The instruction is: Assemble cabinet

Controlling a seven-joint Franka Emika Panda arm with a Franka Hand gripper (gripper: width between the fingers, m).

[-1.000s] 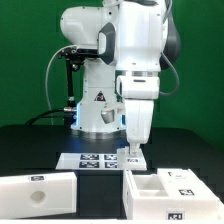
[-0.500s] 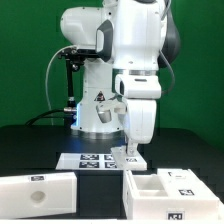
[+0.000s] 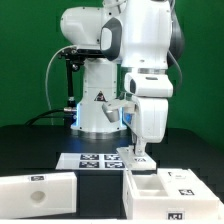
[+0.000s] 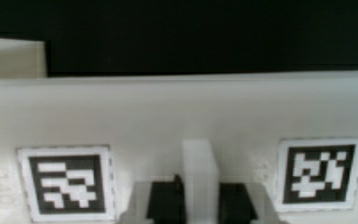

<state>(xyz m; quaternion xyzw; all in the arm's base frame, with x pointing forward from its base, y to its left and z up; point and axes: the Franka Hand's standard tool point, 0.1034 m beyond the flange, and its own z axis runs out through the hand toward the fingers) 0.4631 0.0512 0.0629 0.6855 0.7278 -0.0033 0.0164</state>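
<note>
My gripper (image 3: 138, 160) hangs just above the table, behind the open white cabinet box (image 3: 168, 192) with inner compartments at the front of the exterior view's right. It is shut on a white slab panel (image 3: 131, 155) carrying tags. In the wrist view the panel (image 4: 176, 110) fills the lower two thirds of the picture, with one tag (image 4: 64, 180) on either side. My gripper (image 4: 206, 200) has its dark fingers (image 4: 165, 200) closed against a narrow white rib of the panel. Another white cabinet block (image 3: 38, 188) with a round hole lies at the front of the exterior view's left.
The marker board (image 3: 92, 161) lies flat on the black table in front of the robot base (image 3: 98, 115), just beside my gripper. A dark stand with cables (image 3: 66, 75) rises behind at the exterior view's left. A green wall closes the back.
The arm and gripper have shifted toward the exterior view's right, carrying the panel along. The box and the block have not moved.
</note>
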